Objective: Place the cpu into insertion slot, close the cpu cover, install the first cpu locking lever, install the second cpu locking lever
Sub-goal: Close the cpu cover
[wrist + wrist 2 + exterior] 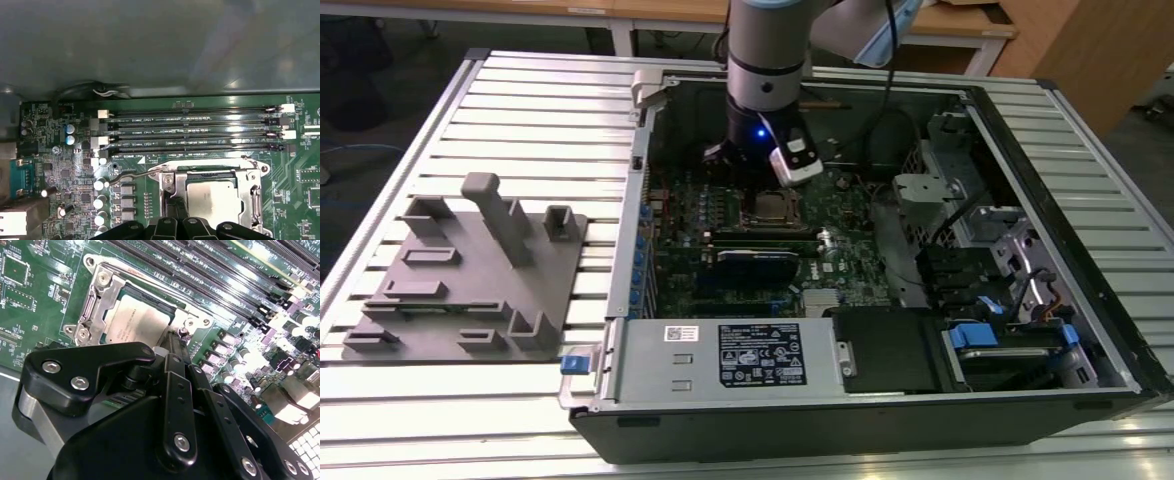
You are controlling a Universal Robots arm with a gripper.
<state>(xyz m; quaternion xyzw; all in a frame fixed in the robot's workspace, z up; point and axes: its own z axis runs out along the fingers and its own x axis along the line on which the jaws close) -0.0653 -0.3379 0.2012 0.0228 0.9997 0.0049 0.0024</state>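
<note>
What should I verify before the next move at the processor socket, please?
1. Small flat silver-grey square cpu seated level in the silver-rimmed square insertion slot: ok.
2. Thin silver metal cpu cover lying down around the chip: ok.
3. Thin wire locking lever latched: cannot tell; it reaches out past the socket's corner.
4. Black hand at the socket's edge, beside the cover: ok.
5. Second lever latched: cannot tell.
</note>
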